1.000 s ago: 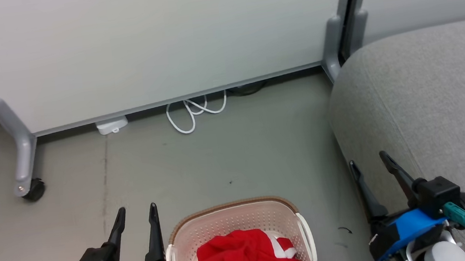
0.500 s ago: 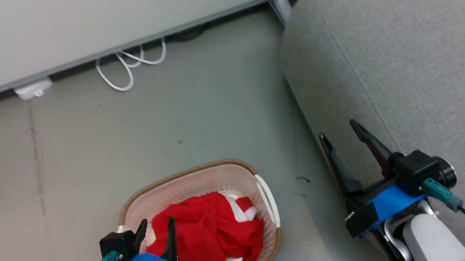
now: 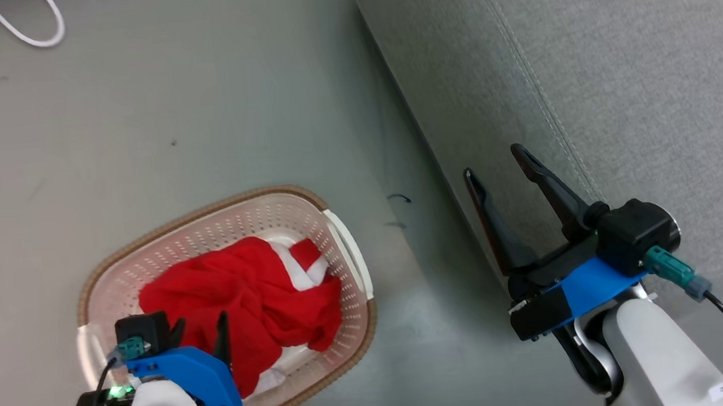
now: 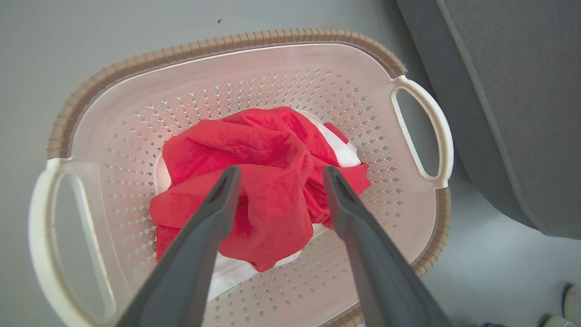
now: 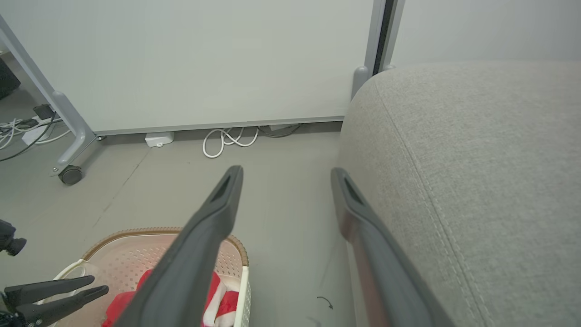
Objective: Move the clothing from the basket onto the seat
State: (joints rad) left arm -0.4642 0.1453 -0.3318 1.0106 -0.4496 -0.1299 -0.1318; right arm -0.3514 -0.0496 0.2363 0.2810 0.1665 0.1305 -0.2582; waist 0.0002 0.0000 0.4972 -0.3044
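The left pincer (image 4: 280,175) is held spread above the clothing (image 3: 242,291) in the basket (image 3: 199,211), ready for a grasp; the right pincer (image 3: 496,164) is held apart, empty, beside the seat (image 3: 625,64).

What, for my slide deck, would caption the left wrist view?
Open left tool over red clothing heaped in the cream basket, grey seat alongside.

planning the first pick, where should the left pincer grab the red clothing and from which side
Grip the raised crumpled fold at the middle of the red clothing, coming straight down with the open left pincer. The heap bunches highest there, and the basket walls would block a side approach.
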